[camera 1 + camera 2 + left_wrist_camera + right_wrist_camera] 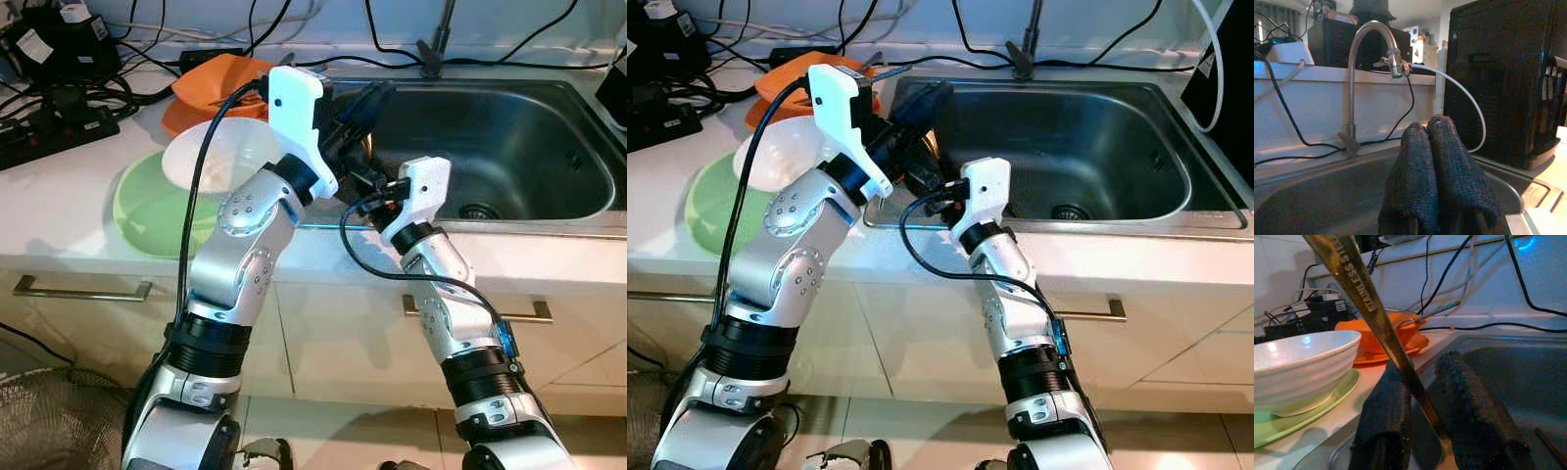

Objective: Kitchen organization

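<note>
Right gripper (pixel 1425 431) at the near left corner of the steel sink (pixel 509 147), fingers closed partway onto a metal utensil handle (pixel 1366 308). The handle runs slantwise between the two black fingers (pixel 1383 426) and rises up past them; its lower end is out of sight, so whether it is a spoon or fork cannot be told. Stamped lettering along the handle reads roughly "STAINLESS STEEL", though the last letters blur.

Left gripper (pixel 1435 176) over the sink's left part, fingers pressed together with nothing between them, pointing toward the faucet (pixel 1371 63) at the back rim.

On the counter left of the sink: white bowl (pixel 220 157) sitting on a green plate (pixel 147 211); behind them an orange bowl (pixel 1381 335) on an orange plate, with another utensil (pixel 1432 313) resting in it.
</note>
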Motion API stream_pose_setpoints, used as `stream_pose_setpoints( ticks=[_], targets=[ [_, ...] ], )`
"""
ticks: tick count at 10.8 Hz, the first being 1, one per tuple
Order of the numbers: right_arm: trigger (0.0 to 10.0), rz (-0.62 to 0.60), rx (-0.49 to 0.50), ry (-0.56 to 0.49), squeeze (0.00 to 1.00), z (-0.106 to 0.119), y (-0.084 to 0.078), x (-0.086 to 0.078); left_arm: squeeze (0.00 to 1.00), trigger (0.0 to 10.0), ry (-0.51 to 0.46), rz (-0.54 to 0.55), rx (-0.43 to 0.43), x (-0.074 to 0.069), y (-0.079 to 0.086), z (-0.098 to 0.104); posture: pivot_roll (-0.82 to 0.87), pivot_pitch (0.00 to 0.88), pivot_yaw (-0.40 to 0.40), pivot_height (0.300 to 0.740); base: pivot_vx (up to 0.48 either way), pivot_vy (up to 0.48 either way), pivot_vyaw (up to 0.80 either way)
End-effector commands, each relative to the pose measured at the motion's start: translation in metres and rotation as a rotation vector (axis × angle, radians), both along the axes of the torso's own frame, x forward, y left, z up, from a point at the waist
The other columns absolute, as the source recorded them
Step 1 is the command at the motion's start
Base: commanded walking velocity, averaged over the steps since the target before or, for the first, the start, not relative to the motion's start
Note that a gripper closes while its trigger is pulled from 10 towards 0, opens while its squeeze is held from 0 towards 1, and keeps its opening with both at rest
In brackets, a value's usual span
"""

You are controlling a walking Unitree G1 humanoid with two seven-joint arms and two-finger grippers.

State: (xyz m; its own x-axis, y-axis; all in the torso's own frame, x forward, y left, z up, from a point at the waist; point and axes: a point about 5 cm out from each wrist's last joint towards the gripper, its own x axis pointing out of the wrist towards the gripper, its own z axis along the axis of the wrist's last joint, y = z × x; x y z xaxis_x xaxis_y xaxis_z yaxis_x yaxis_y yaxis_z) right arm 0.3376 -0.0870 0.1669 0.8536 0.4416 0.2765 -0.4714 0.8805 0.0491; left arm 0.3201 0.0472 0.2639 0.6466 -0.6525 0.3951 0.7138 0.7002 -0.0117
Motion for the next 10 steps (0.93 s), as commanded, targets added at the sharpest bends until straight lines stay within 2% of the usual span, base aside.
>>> stream_pose_setpoints(
  ticks=[1,3,4,10],
  targets=[
    [0.0,-0.036,0.025,-0.010,0.00,0.004,-0.008,0.003,0.00,10.0,-0.010,0.024,-0.015,0.000,0.006,0.005,0.10,0.074,0.072,0.740,0.000,0.000,0.00],
    [0.0,-0.043,0.028,-0.008,0.00,0.003,-0.009,0.004,0.00,10.0,-0.013,0.041,-0.021,0.001,0.008,0.005,0.10,0.075,0.072,0.740,0.000,0.000,0.00],
    [0.0,-0.043,0.028,-0.008,0.00,0.003,-0.009,0.004,1.00,10.0,-0.006,0.053,-0.029,0.002,0.009,0.003,0.10,0.074,0.070,0.740,0.000,0.000,0.00],
    [0.0,-0.107,0.020,-0.003,0.00,0.003,-0.020,0.010,1.00,10.0,0.005,0.059,-0.081,0.002,0.015,0.005,0.10,0.073,0.066,0.740,0.000,0.000,0.00]
  ],
)
